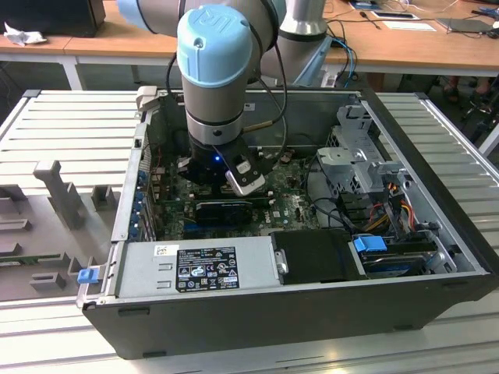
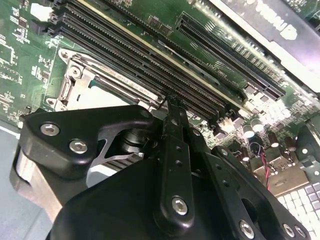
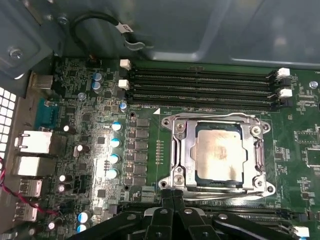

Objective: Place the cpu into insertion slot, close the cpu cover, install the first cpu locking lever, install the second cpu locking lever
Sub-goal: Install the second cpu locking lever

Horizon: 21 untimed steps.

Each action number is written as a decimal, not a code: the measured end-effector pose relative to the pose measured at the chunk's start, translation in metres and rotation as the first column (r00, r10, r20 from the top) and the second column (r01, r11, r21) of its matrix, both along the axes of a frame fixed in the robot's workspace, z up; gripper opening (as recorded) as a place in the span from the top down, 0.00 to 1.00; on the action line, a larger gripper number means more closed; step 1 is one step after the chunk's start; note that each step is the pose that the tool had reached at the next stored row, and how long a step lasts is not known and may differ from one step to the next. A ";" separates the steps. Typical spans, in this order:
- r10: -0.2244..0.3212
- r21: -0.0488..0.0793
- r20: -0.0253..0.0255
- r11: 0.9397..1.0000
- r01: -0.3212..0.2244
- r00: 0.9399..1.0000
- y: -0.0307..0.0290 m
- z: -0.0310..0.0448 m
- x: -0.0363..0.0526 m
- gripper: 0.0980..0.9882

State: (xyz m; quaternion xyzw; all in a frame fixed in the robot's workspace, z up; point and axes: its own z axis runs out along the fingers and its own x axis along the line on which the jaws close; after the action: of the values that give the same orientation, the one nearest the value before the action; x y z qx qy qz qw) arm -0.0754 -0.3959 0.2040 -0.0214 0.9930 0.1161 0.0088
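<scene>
Your exterior view is evenly lit from above, with the ribbed bench (image 1: pixel 70 125) pale and washed out, while the inside of the computer case (image 1: pixel 257 312) sits in shadow under the arm. A small blue light glows on the wrist, centre frame. In the first wrist view you get soft glare off the cpu (image 3: pixel 218 151) and its bright metal frame; the upper case wall is dim. In the second wrist view the gripper (image 2: pixel 172 112) body at the bottom is dark and soft-focused, and the upper right corner blurs.
</scene>
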 end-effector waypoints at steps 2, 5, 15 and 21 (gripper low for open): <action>0.000 0.007 0.000 1.000 0.000 1.000 0.0001 -0.0017 -0.0001 0.99; 0.000 0.028 0.000 1.000 0.000 1.000 0.0000 -0.0053 -0.0011 0.99; 0.000 0.060 0.000 0.998 0.000 1.000 0.0026 0.0037 -0.0033 0.99; 0.000 0.059 0.000 0.998 0.000 1.000 0.0046 0.0236 -0.0033 0.99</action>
State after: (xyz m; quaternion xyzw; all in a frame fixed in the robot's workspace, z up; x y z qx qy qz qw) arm -0.0787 -0.3913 0.2277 -0.0211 0.9891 0.1453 0.0094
